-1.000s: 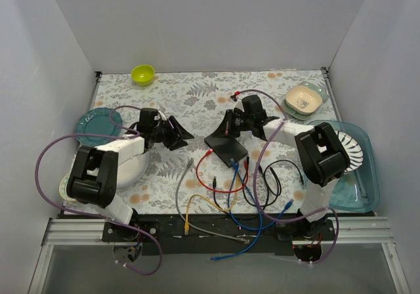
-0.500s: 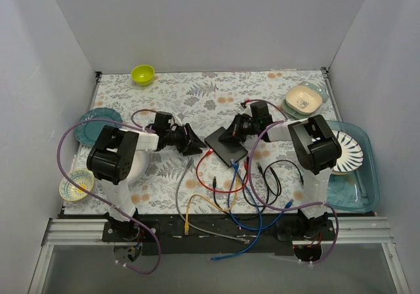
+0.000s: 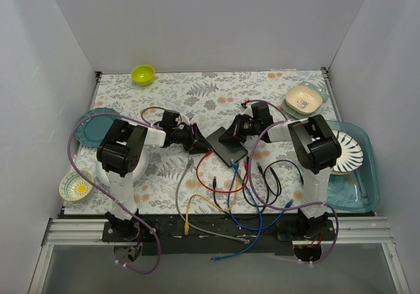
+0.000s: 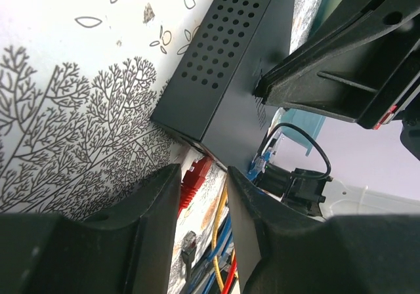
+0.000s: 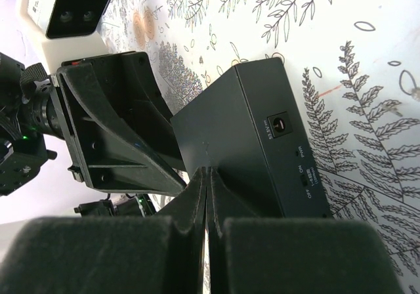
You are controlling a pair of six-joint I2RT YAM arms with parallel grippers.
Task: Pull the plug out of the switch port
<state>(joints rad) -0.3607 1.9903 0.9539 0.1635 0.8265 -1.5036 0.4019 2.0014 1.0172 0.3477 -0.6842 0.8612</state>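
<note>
Near the middle of the table point(image 3: 216, 94), flat on the flowered cloth and turned at an angle: the switch point(image 3: 225, 146), between the two hands. Along its near edge, a row of ports with a red plug point(image 3: 209, 153) at the near-left corner and a blue plug point(image 3: 234, 165) further right. Left hand point(image 3: 197, 142) low at that corner, fingers parted, one on each side of the red plug (in the left wrist view, a thin gap between the plug and one finger, so not clamped on it). Right hand point(image 3: 230, 135) clenched on nothing, fingers pressed flat together, tips down on the top face of the switch. On the long far side of the box, in the right wrist view, a round socket and some small markings, too small to read. Nearer the arm bases, a loose tangle of red, blue, yellow, black and grey cables point(image 3: 236, 189), several running up to the ports. At the far left, a yellow-green bowl point(image 3: 143, 75); by the left edge, a teal plate point(image 3: 92, 125) and, nearer, a small patterned bowl point(image 3: 77, 186). At the far right, a cream square dish point(image 3: 305, 99); beside the right arm, a clear blue-green tray point(image 3: 374, 195) with a striped plate point(image 3: 348, 149) in it.
</note>
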